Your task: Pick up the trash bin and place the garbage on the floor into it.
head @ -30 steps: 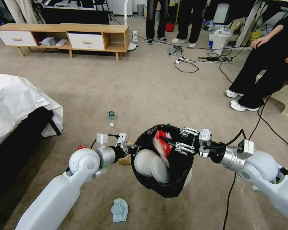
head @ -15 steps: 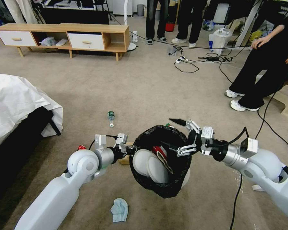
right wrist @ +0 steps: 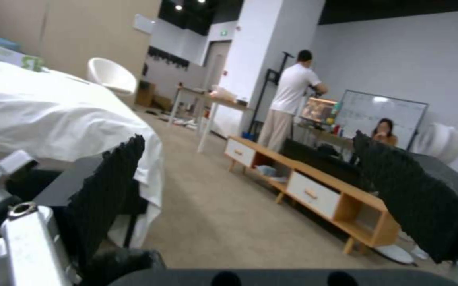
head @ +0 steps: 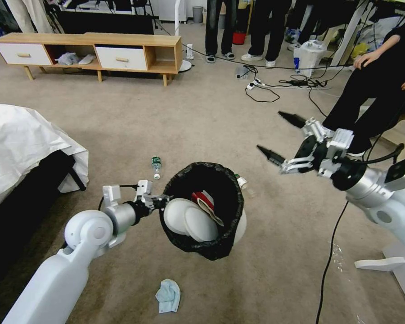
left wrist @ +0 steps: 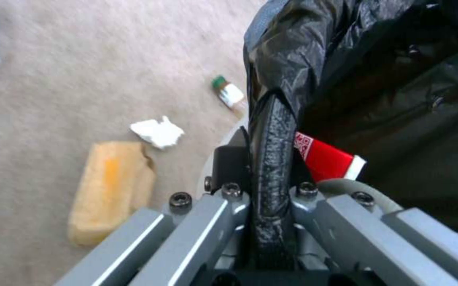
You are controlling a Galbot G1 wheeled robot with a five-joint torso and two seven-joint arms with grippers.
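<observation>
Above the floor (head: 202,117), trash bin (head: 211,245) tilted, mouth facing up and forward, left claw (head: 159,201) clamped on its rim, right claw (head: 283,140) raised, spread wide, empty.

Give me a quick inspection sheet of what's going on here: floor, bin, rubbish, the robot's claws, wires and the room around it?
Surface: beige carpet floor, darker smudged patches.
Job's things: trash bin with black liner held off the floor; white rounded pieces and a red wrapper inside.
Clutter: white-capped bottle, a second bottle beside the bin, blue mask, white tissue, brown paper bag, all lying on the carpet.
Grippers: left gripper clamped on the bin's rim; right gripper open and empty, raised to the bin's right.
Cables: black cable trailing on the carpet by the right arm; power strips and cords farther off.
Surroundings: bed with white sheet, low wooden cabinet.
</observation>
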